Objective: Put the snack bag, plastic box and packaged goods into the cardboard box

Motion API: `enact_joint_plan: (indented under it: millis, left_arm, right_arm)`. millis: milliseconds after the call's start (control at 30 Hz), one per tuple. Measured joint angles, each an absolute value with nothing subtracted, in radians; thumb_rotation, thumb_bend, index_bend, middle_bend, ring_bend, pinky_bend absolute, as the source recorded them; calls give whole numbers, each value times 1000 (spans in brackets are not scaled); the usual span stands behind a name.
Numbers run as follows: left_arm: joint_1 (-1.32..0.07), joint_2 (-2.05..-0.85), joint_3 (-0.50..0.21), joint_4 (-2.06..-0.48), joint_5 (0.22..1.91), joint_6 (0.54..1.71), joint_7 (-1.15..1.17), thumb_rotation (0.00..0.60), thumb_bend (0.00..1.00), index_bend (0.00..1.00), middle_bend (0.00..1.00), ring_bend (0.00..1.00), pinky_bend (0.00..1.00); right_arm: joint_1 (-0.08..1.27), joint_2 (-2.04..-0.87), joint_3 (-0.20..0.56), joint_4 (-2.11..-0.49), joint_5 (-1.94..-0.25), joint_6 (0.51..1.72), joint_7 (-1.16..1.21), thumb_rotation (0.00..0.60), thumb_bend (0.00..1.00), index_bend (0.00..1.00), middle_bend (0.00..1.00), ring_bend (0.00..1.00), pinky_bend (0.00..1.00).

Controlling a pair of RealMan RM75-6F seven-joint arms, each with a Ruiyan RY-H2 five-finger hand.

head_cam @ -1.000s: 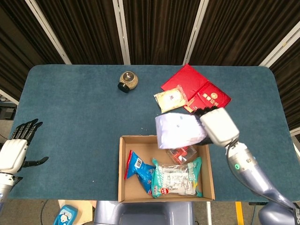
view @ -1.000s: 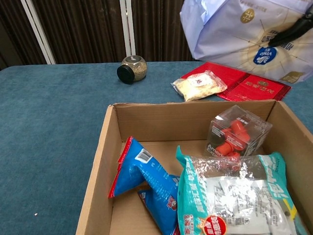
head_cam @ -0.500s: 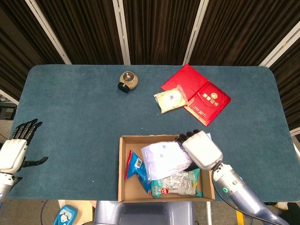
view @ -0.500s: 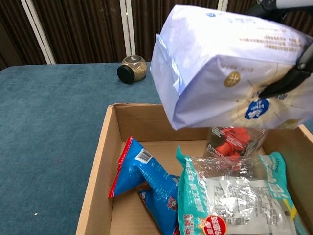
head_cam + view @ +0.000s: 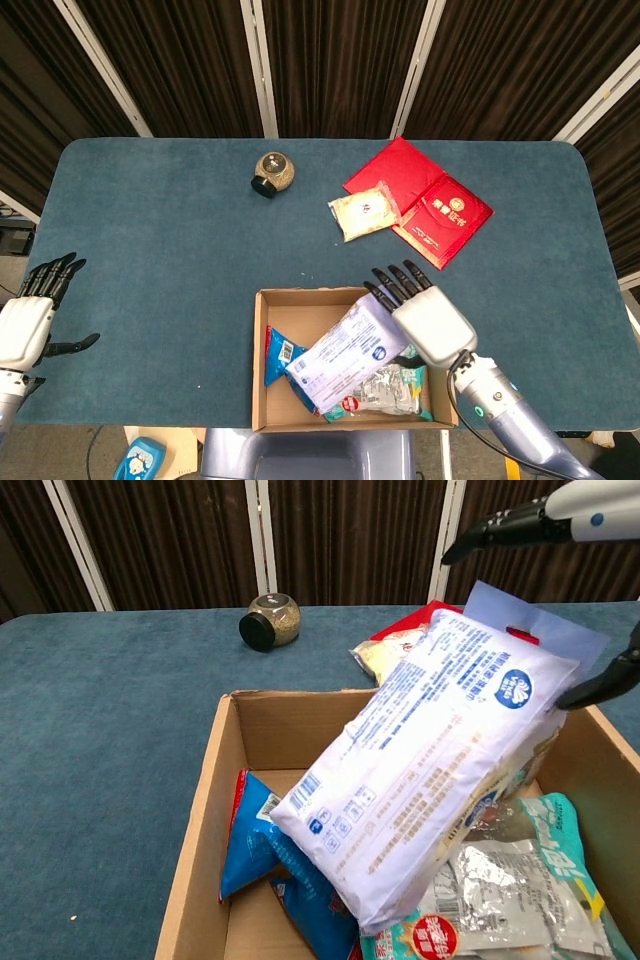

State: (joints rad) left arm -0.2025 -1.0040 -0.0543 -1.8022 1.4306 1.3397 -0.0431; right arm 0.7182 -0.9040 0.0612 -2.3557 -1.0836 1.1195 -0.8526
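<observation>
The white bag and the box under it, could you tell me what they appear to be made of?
White bag: seemingly glossy printed plastic film, judging by its sheen and crimped, sealed end. Cardboard box: plain brown cardboard, matte, with raw cut edges. The right hand above them has spread fingers; whether it touches the bag is unclear.

Packaged goods (image 5: 347, 352) lie tilted atop bags inside cardboard box (image 5: 259, 360).
</observation>
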Motion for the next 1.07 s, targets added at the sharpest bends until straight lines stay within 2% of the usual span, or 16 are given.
enact_joint_plan:
  millis: [267,433,633,867,1067]
  left_arm:
    - [-196,-1003,-52,-1802,1443,1354,-43,600,41,66,0,0,0]
    - [-188,-1006,-51,-1797,1445,1370,-31,600,41,66,0,0,0]
    - [-178,-1032,-53,-1771,1454,1397,-18,600,42,41,0,0,0]
    - [-166,-1093,-53,-1695,1488,1450,24,600,41,0,0,0,0]
    - [-155,-1119,-47,-1659,1479,1454,66,600,41,0,0,0,0]
  right_arm:
    - [662,-875,62,-2348,-1089,1252,-877,600,41,0,0,0,78]
    - [599,-876,58,-2265,-1100,1313,-791,600,41,0,0,0,51]
    - [482,-900,26,-2093,-1158,1368,-550,600,36,0,0,0,19]
    - [309,-988,-31,-1827,-1303,1484,-243,600,27,0,0,0,0]
    - [210,-1078,-60,-1664,-1402,1555,-125,600,26,0,0,0,0]
